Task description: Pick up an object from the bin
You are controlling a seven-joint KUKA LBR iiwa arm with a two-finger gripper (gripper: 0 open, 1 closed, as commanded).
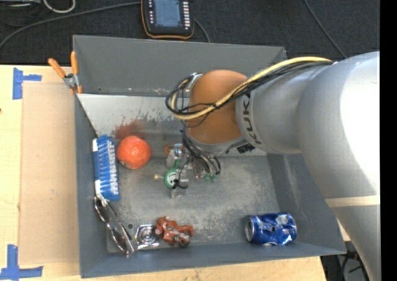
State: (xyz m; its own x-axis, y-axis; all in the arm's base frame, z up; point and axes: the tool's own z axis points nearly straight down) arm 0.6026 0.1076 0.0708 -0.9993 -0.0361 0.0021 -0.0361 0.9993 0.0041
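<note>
the end effector (180, 179) hangs low over the middle of the grey metal bin (155, 66), right at a small green-and-white object (168, 178); i cannot tell whether it is open or closed. a round orange ball (134, 152) lies near on the left, with a blue bristled brush (106, 168) beyond it. a crushed blue can (271, 229) lies well apart by the front wall.
</note>
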